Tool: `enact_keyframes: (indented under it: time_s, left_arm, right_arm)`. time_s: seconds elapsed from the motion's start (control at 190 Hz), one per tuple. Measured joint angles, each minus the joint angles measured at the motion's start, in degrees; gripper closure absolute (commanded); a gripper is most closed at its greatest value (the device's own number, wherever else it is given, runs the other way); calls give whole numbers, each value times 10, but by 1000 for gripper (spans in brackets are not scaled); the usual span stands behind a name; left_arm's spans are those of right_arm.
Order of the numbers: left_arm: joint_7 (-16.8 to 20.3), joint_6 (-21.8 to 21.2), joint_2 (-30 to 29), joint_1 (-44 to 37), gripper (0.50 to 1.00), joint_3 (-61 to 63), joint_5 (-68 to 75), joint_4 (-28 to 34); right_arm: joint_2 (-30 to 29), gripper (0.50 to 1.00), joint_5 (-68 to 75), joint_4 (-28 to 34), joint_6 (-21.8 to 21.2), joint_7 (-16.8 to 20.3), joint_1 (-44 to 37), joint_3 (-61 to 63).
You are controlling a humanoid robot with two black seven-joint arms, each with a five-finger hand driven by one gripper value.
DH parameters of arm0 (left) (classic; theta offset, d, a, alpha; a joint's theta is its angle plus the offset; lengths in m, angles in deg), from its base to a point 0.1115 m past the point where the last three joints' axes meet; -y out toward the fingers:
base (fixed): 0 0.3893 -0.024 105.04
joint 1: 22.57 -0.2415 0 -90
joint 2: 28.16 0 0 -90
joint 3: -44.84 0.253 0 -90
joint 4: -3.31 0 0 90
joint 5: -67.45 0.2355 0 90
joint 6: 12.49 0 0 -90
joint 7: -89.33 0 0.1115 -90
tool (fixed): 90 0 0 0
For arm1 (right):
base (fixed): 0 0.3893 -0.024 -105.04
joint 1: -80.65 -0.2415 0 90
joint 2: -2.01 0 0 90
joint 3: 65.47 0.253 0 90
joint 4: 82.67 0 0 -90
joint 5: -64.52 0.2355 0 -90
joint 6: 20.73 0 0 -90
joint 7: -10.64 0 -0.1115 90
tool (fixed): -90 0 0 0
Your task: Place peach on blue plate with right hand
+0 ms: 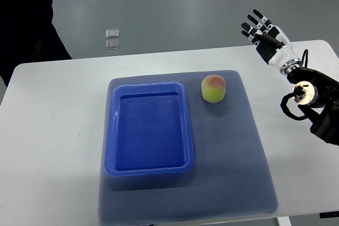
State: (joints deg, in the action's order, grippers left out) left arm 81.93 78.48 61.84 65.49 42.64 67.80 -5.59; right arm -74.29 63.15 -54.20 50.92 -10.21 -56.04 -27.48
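Observation:
A yellow-green peach with a red blush sits on the grey mat, just right of the blue plate's far right corner. The blue plate is a rectangular tray lying empty on the mat's left half. My right hand is raised over the table's far right edge, well to the right of and beyond the peach. Its fingers are spread and hold nothing. The left arm does not show.
The mat lies on a white table. A dark figure stands at the far left corner. Two small clear squares lie on the floor beyond the table.

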Motion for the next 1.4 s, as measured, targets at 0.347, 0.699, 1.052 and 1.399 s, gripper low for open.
enact_keyframes:
  time_s: [0.347,0.699,1.052,1.399]
  left_arm:
    - [0,0,0,0,500,0,0,0]
    - [0,0,0,0,500,0,0,0]
    - [0,0,0,0,500,0,0,0]
    - [0,0,0,0,500,0,0,0]
  right_arm:
    - [1,572,-1,2,-2,1,0,-4]
    - [4,570,-34,5,-18,1,0,-4]
    - [9,572,-99,5,-48,1,-2,-4]
    - [39,572,-287,45,-63,0,-9,-4]
